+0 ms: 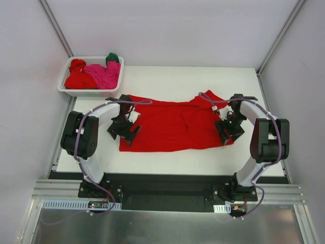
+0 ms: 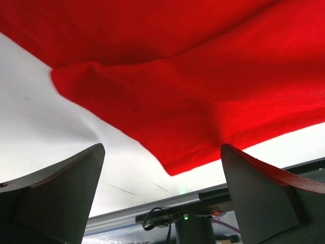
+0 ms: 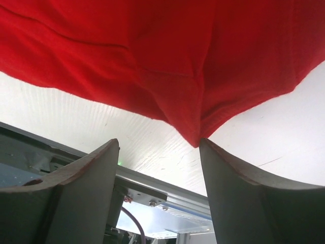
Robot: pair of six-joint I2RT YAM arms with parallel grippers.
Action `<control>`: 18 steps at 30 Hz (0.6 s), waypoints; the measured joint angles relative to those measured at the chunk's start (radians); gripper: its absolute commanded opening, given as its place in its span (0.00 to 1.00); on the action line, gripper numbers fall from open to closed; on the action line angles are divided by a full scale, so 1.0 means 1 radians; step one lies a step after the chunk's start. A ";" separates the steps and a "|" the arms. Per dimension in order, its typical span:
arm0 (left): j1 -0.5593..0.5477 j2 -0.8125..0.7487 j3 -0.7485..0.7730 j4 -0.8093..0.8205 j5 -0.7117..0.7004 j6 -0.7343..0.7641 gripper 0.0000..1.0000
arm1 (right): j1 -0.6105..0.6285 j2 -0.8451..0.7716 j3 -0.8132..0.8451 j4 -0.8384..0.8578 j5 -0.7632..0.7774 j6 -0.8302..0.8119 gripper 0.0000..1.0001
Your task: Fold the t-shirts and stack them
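Note:
A bright red t-shirt [image 1: 172,124] lies spread flat across the middle of the table. My left gripper [image 1: 125,132] hovers at its near-left corner, jaws wide open; in the left wrist view the red t-shirt's corner [image 2: 177,152] sits just beyond the gap of my left gripper [image 2: 162,152]. My right gripper [image 1: 226,133] is at the near-right corner. Its jaws stand apart in the right wrist view, where the red t-shirt's corner tip [image 3: 195,132] touches the right fingertip [image 3: 208,150] of my right gripper [image 3: 158,145]. No cloth lies between either pair of fingers.
A white lattice basket [image 1: 91,92] at the back left holds a crumpled red t-shirt [image 1: 77,76], a magenta-pink one [image 1: 104,75] and a dark green one [image 1: 112,57]. The table's near edge and metal rail [image 2: 167,206] run just to the near side of both grippers.

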 measured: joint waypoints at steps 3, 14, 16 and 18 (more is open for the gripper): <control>0.000 0.000 -0.030 0.001 0.022 -0.027 0.89 | 0.000 -0.014 -0.010 -0.003 -0.008 0.002 0.64; 0.000 -0.024 -0.074 0.006 0.067 -0.096 0.54 | 0.000 -0.030 -0.018 0.000 -0.008 0.001 0.45; 0.000 -0.024 -0.074 0.007 0.056 -0.108 0.47 | 0.000 -0.030 -0.018 0.004 -0.008 0.002 0.38; 0.000 -0.024 -0.074 0.009 0.041 -0.114 0.41 | 0.000 -0.030 -0.018 0.007 -0.006 0.002 0.31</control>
